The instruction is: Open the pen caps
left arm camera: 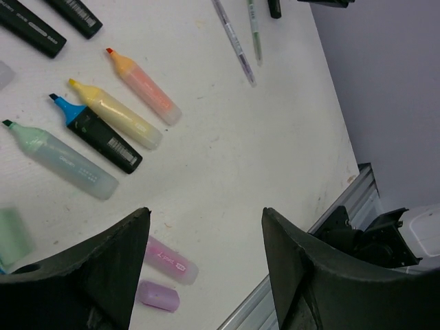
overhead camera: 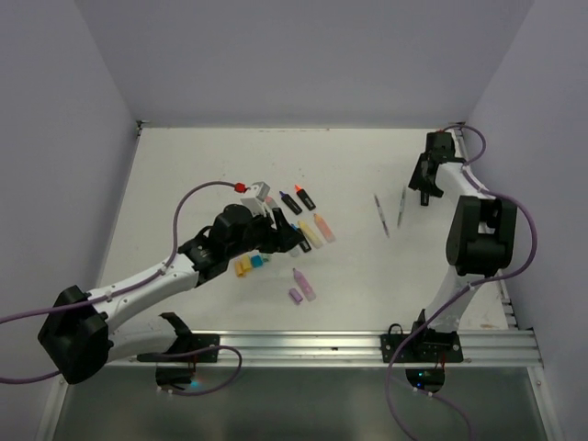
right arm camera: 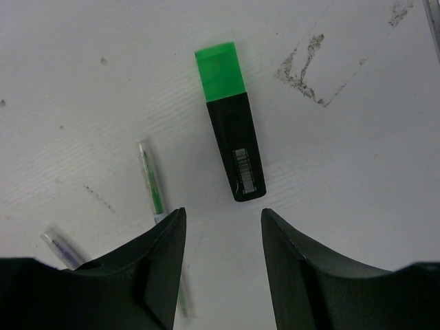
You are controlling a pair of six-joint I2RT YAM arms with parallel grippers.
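One green cap [right arm camera: 220, 67] is seated on a black highlighter [right arm camera: 239, 151], laid on the bench [right arm camera: 357, 179] ahead of the right fingers [right arm camera: 168, 240], held wide & empty. Prob. light, slick, stiff plastic: cap to be pinched across its flats. Left fingers [left arm camera: 127, 254] wide, empty.

White table [left arm camera: 275, 158]. Ahead of the left pincer [left arm camera: 206, 213] and to its left, four uncapped highlighters lie side by side: orange highlighter [left arm camera: 144, 88], yellow highlighter [left arm camera: 117, 115], blue-tipped black highlighter [left arm camera: 103, 136], pale green highlighter [left arm camera: 65, 161]. Two thin pens [left arm camera: 237, 45] lie farther ahead, close together.
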